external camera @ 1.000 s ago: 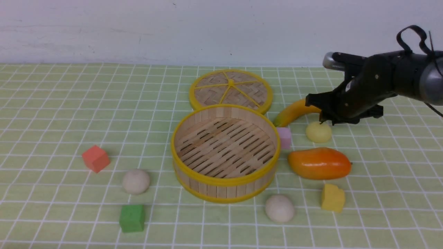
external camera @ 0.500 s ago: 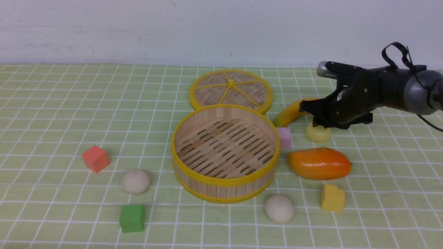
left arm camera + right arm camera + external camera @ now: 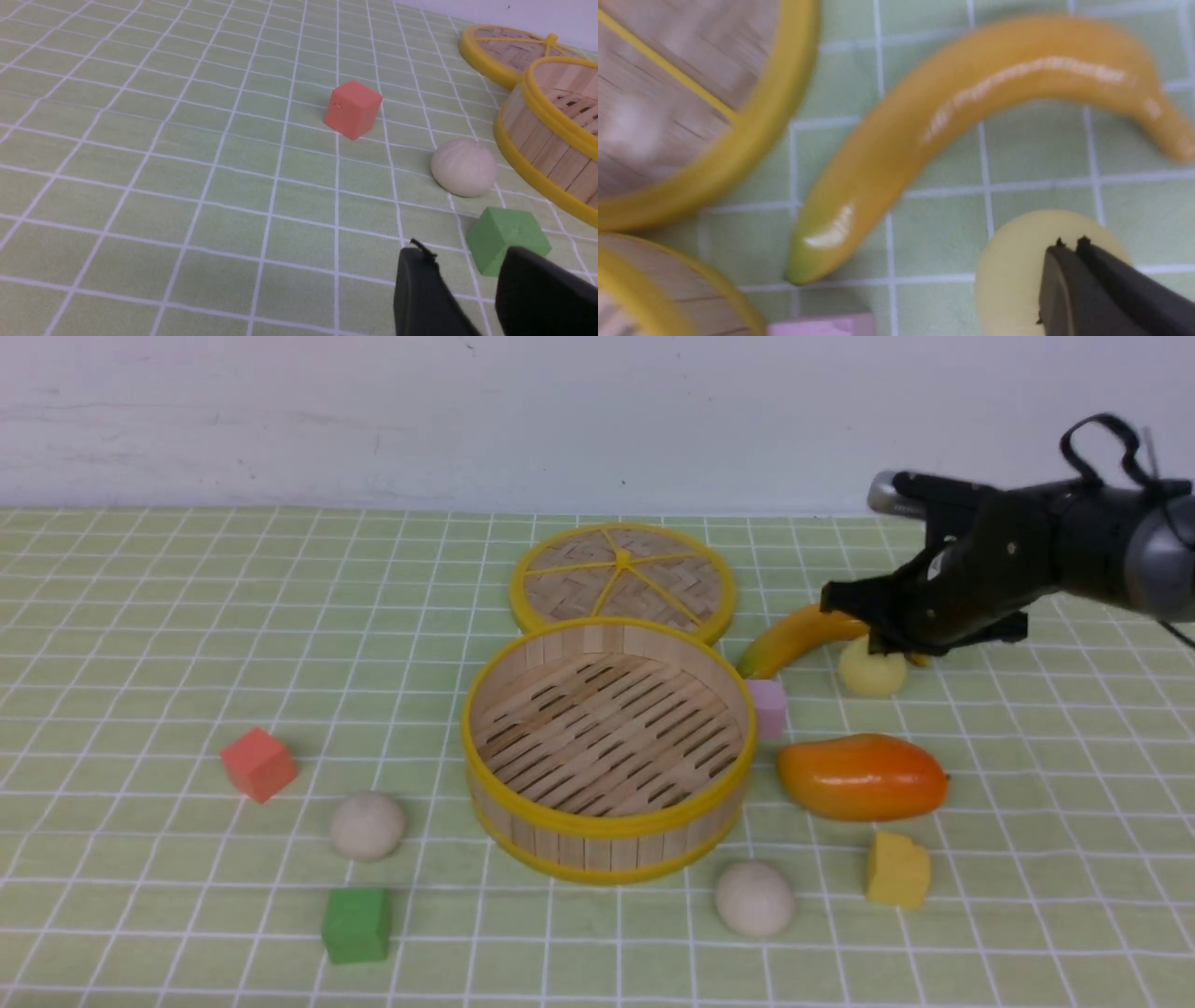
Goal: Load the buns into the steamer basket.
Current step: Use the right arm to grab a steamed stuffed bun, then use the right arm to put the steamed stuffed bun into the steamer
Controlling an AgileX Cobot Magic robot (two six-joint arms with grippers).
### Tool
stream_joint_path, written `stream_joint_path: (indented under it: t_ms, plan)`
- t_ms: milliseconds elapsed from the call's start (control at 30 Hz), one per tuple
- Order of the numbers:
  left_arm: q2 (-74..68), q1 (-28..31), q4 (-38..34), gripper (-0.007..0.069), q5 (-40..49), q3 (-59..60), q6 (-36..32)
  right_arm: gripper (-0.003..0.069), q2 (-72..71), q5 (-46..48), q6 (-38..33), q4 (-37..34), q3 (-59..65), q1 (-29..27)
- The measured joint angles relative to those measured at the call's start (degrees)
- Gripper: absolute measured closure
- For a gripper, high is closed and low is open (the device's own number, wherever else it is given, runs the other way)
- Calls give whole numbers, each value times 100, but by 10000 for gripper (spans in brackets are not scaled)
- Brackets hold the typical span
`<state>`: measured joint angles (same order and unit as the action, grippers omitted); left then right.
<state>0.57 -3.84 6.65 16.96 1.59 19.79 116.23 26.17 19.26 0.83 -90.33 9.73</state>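
My right gripper [image 3: 1070, 245] has its black fingers pressed together with a pinch of the small pale yellow round bun [image 3: 873, 670] between them. The bun hangs just off the cloth beside the curved yellow banana [image 3: 794, 637], apart from the round bamboo steamer basket [image 3: 607, 831]. I judge I should carry the bun to the basket with the fingers kept shut so the smooth ball cannot squirt away; my left gripper [image 3: 462, 257] hangs with fingers apart.

Three buns [image 3: 368, 825] [image 3: 754, 897] [image 3: 872, 670], four cubes [image 3: 259, 763] [image 3: 356, 924] [image 3: 897, 870] [image 3: 769, 707], one basket [image 3: 607, 826], lid [image 3: 621, 574], banana [image 3: 794, 639] and mango [image 3: 861, 777].
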Motion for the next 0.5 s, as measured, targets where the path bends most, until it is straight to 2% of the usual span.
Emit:
stream_joint_path:
  t_ms: [200, 500]
  plan:
    - [0, 0, 0, 386, 0, 0, 0, 669, -856, 111, -126, -240, 0, 152]
    - [0, 0, 0, 386, -29, 0, 0, 669, -866, 543, -1211, -1146, 0, 1280]
